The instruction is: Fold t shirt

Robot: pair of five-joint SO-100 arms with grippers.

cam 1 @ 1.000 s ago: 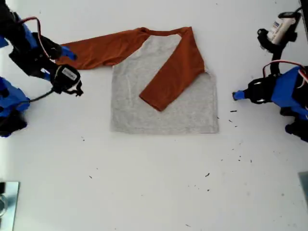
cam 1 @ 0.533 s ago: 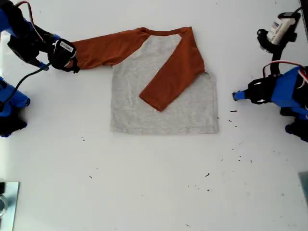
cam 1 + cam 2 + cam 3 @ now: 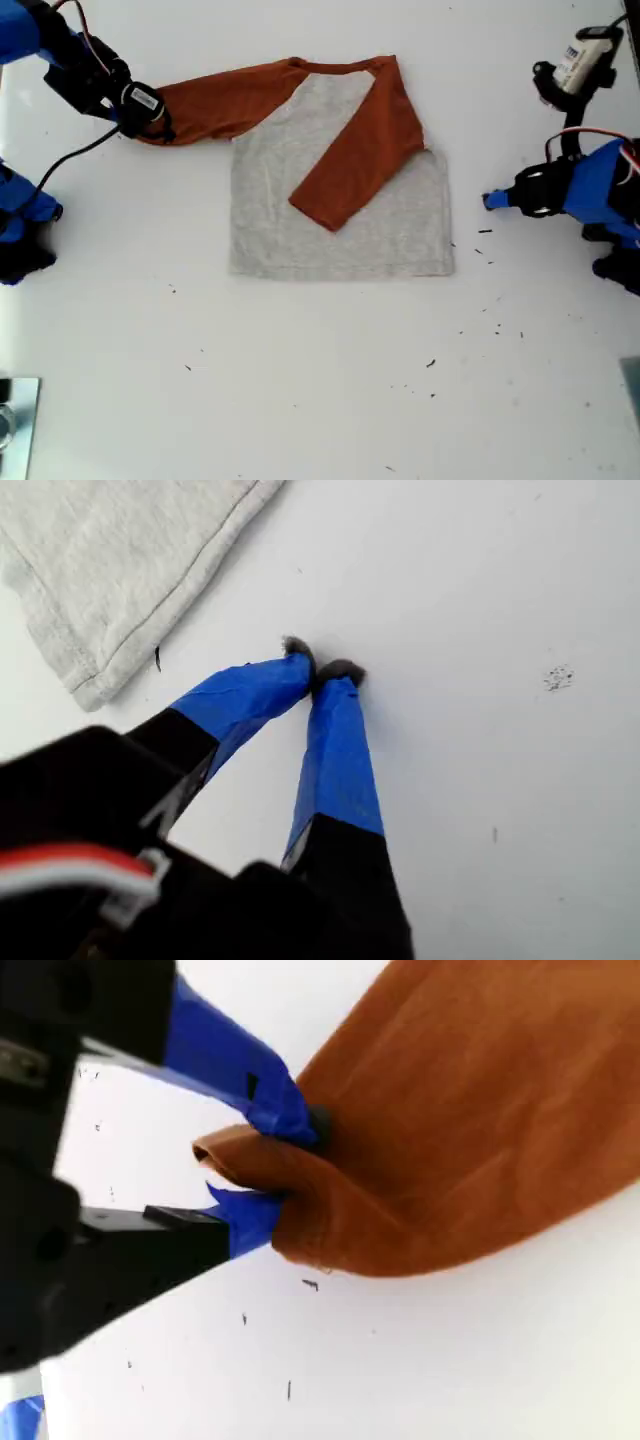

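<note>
My second gripper (image 3: 268,1165) is closed on the cuff end of the outstretched sleeve (image 3: 225,100) of the t shirt (image 3: 340,190), at the exterior view's upper left; the cloth is pinched and bunched between its blue fingers (image 3: 250,1080). My first gripper (image 3: 325,670) has its tips together, holding nothing, over the bare white table (image 3: 320,380) just beside the hem corner of the shirt, at the exterior view's right. The shirt lies flat in the upper middle of the table, with the other sleeve (image 3: 360,150) folded across the grey body.
</note>
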